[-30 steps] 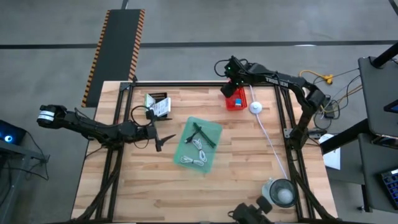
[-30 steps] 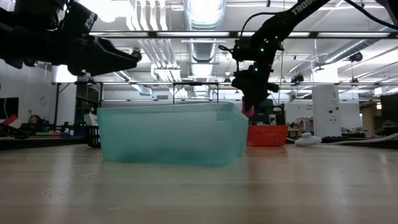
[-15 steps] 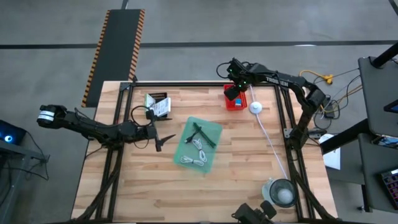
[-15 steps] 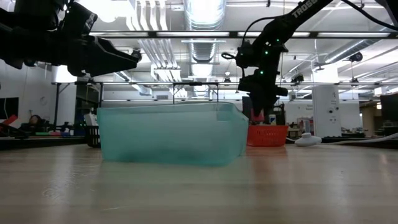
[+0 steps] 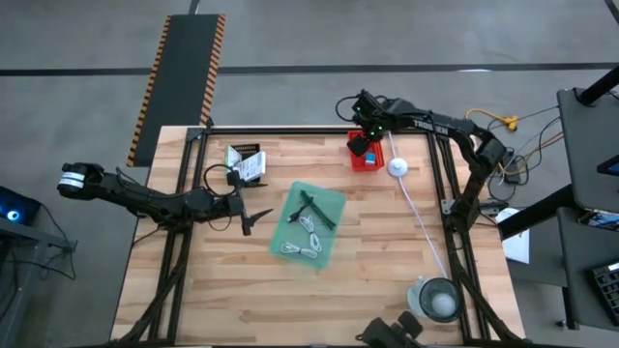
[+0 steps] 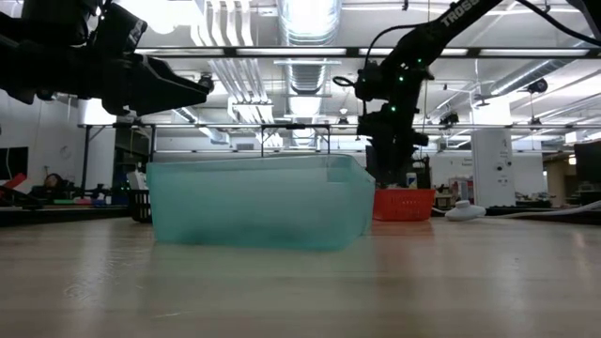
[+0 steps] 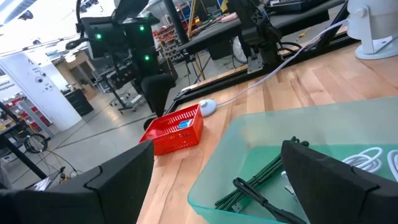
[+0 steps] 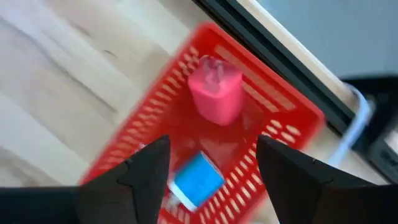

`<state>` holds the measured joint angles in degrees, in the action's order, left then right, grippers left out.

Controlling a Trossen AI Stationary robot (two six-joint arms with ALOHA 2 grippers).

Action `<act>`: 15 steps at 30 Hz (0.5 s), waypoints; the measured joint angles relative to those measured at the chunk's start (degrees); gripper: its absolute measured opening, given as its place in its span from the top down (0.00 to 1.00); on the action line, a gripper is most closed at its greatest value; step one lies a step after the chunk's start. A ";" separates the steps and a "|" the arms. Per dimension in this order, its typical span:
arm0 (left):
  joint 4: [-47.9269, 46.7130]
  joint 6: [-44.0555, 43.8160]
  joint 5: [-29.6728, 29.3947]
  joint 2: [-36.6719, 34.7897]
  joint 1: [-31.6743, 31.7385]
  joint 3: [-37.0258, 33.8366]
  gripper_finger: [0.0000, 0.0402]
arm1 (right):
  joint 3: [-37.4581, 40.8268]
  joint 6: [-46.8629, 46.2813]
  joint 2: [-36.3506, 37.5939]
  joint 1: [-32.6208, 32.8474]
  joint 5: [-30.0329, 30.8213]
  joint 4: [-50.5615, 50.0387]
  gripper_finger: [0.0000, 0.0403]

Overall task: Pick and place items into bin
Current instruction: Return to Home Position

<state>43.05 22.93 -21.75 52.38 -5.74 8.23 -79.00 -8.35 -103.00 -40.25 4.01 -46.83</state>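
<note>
Pink adapter [image 8: 216,90] and blue adapter [image 8: 198,177] are lying in the red basket [image 5: 366,162], tight against the tabletop's far edge toward its right corner. The right gripper [image 8: 210,149] hangs just above them, fingers spread and empty. The left gripper [image 5: 255,219] hovers wide open between the tabletop's left edge and the teal bin [image 5: 329,232].
</note>
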 joint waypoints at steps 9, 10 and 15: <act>0.02 -0.01 0.00 0.00 0.00 0.00 0.17 | 1.42 12.64 0.02 6.94 -17.44 18.27 0.52; 0.02 -0.01 0.00 0.00 0.00 -0.02 0.17 | 1.86 13.19 0.02 8.18 -17.79 20.75 0.53; 0.02 -0.12 0.01 0.00 0.00 -0.13 0.17 | 5.73 14.89 0.02 15.18 -17.97 32.45 0.59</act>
<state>43.07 22.81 -21.74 52.38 -5.74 8.10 -73.27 6.53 -102.98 -25.07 -13.96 -14.38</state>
